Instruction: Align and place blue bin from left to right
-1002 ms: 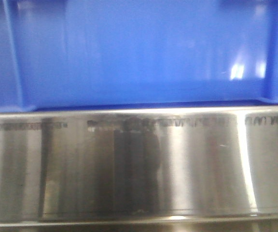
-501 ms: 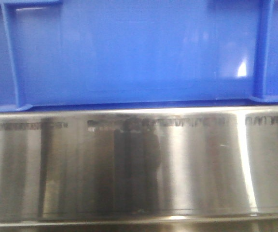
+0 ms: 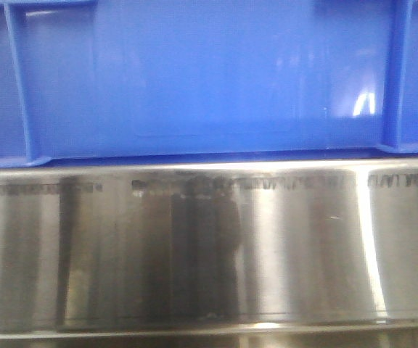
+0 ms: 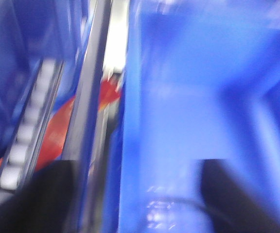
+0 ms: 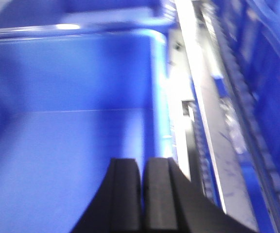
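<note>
We see the blue bin (image 3: 209,80) upright on the steel bench (image 3: 209,246), its flat wall filling the upper half of the front view. Right gripper (image 5: 142,194) sits closed above the bin's interior. Left gripper (image 4: 135,204) straddles a wall, fingers wide apart, view blurred.

The blue bin (image 3: 209,80) runs past the top and both side edges of the front view. Lettering on the steel rail (image 3: 209,254) beneath it is unreadable. Left of the bin's wall, the left wrist view is smeared; the red shape (image 4: 57,131) cannot be identified.
</note>
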Motion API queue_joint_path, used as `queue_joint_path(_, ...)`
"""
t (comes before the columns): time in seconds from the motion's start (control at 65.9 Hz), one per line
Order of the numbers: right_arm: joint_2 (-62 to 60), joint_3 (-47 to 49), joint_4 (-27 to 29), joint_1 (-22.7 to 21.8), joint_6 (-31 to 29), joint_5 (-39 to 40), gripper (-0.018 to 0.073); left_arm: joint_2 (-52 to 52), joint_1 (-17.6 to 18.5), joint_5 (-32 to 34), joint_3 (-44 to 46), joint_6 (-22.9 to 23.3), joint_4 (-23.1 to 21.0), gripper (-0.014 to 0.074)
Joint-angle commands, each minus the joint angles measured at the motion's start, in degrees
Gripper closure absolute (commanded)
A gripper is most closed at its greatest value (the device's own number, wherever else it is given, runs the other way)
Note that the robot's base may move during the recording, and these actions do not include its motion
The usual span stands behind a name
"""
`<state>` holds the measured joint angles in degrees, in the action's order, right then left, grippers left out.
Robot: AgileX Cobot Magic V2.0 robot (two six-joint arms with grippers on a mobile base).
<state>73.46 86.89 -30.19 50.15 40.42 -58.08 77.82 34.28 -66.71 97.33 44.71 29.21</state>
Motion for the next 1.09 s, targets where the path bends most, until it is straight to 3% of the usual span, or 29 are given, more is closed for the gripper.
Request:
queue_joint_path(0.0,-1.21,0.58,-0.70,0.46,-2.62,1.15,0.0643,-1.19,0.29,0.98,0.70,0.24,0.73,0.0563)
queue_joint_path(0.061,-1.45,0.58,-0.70,0.46,-3.47,1.72,0.0643,-1.35,0.29,1.94,0.70,0.24,0.88,0.0706)
queue_joint_path(0.243,-2.31,0.58,-0.70,0.46,-6.09,3.89,0.0643,-1.50,0.29,3.97,0.70,-1.00,0.36,0.0707)
queue_joint_path(0.425,-4.81,0.58,-0.12,0.73,-8.63,4.49,0.0643,-2.82,0.29,7.71,0.32,-15.48,-10.74,0.0707)
queue_joint_path(0.577,-8.55,-0.11,0.66,1.23,-8.72,4.87,0.0643,-7.22,0.29,18.38,-3.40,-16.15,-15.40,0.0707)
queue_joint_path(0.774,-15.45,-6.63,0.66,1.23,-10.07,13.29,0.0643,-16.47,0.29,33.21,-14.84,-16.26,-15.41,0.0707)
queue_joint_path(1.078,-24.44,-23.93,0.55,1.23,-12.89,32.26,0.0643,-30.44,0.29,52.51,-38.09,-16.26,-10.39,0.0707)
